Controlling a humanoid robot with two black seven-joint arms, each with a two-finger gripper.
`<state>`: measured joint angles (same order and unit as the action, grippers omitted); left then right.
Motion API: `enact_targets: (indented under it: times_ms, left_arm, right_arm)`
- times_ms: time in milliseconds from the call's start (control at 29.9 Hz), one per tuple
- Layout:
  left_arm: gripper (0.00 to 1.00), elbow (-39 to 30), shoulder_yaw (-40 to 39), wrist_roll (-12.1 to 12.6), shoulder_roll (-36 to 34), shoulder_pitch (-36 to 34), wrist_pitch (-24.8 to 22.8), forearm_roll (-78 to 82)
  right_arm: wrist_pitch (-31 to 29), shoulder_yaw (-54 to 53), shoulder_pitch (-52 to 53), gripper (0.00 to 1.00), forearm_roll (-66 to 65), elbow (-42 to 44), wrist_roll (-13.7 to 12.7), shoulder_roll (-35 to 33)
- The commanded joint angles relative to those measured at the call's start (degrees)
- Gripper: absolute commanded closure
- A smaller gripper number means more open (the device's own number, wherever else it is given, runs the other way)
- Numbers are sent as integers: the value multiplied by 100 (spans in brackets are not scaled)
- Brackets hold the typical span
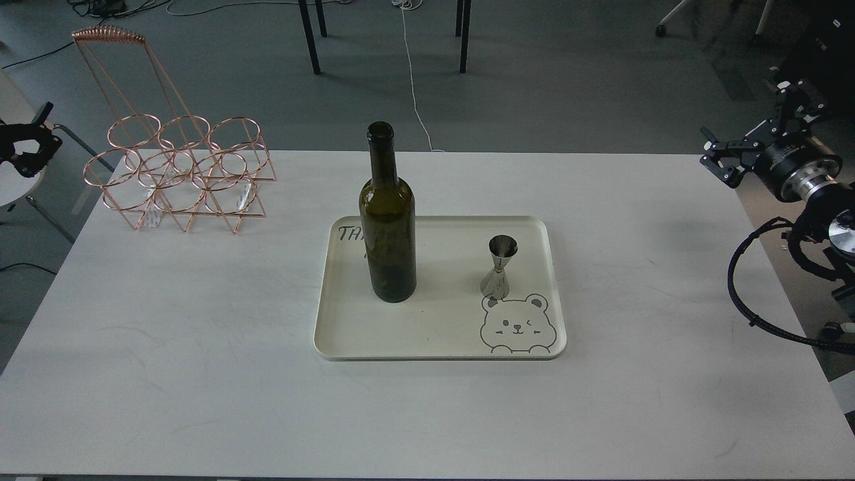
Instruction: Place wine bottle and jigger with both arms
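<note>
The dark olive-green wine bottle (387,227) stands upright on the left part of a cream tray (441,334) at the table's middle. The small steel jigger (498,267) stands upright on the tray's right part, just above a bear drawing. My left gripper (47,128) hangs beyond the table's far left edge, its two fingers apart and empty. My right gripper (758,133) is off the table's far right corner, fingers spread wide and empty. Both are far from the tray.
A copper wire bottle rack (180,174) with several rings and a tall handle stands at the white table's (200,374) back left corner. Black cables (748,280) loop beside the right edge. Chair legs (310,40) stand on the floor behind.
</note>
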<state>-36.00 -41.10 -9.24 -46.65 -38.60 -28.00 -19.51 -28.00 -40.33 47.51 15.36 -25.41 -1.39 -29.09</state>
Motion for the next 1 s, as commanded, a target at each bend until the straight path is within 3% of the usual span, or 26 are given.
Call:
enact_targets:
  times_ms: [0,134,334,535,835,969]
  left_arm:
    - [2,119,5,28,-19,-34,0,35]
    - [2,137,5,-7,-2,-51,0,114]
    - [2,137,5,-16,16,-51,0,114]
    - [2,137,5,-34,7,-51,0,114]
    - [2,137,5,-51,-28,-34,0,123]
    - [2,137,5,-51,-19,-25,0,123]
  right_arm:
    - [0,271,-66,1,-260,-665,16,-482]
    - [0,280,-277,1,-1102,-1719,112,-1167]
    - [0,245,-435,1,-2982,-3222,481,-1696]
    - [31,263,-470,1,-5065,-4243,570,-1749]
    - [919,324,-866,1,-8387,-5465,596,-1679]
    - [1103,324,-1112,2,-9935,-5756,806,-1653]
